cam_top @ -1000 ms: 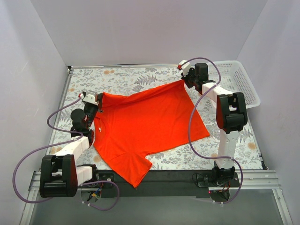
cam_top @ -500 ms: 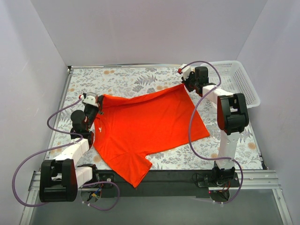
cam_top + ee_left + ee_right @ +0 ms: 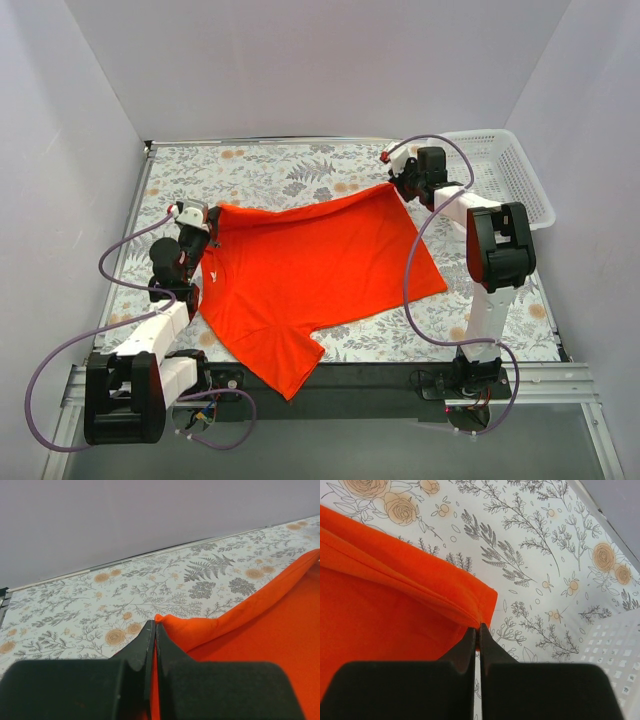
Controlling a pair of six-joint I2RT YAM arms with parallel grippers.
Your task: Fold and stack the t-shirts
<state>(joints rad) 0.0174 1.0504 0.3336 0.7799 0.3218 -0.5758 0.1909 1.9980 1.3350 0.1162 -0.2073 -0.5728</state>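
One bright orange-red t-shirt (image 3: 310, 275) lies spread across the floral table, one sleeve hanging over the near edge. My left gripper (image 3: 207, 216) is shut on the shirt's far left corner; in the left wrist view the cloth (image 3: 240, 625) is pinched between the closed fingers (image 3: 153, 630). My right gripper (image 3: 398, 179) is shut on the shirt's far right corner; in the right wrist view the hem (image 3: 445, 590) bunches at the closed fingertips (image 3: 479, 630). The far edge between the two grippers is stretched nearly straight.
A white mesh plastic basket (image 3: 515, 170) stands at the far right, just beyond my right gripper; its wall also shows in the right wrist view (image 3: 615, 650). The floral tablecloth (image 3: 270, 170) runs to the back wall.
Both grippers have shifted slightly toward the near side, the shirt's far edge staying about as taut as before. The shirt's body has stayed where it was.
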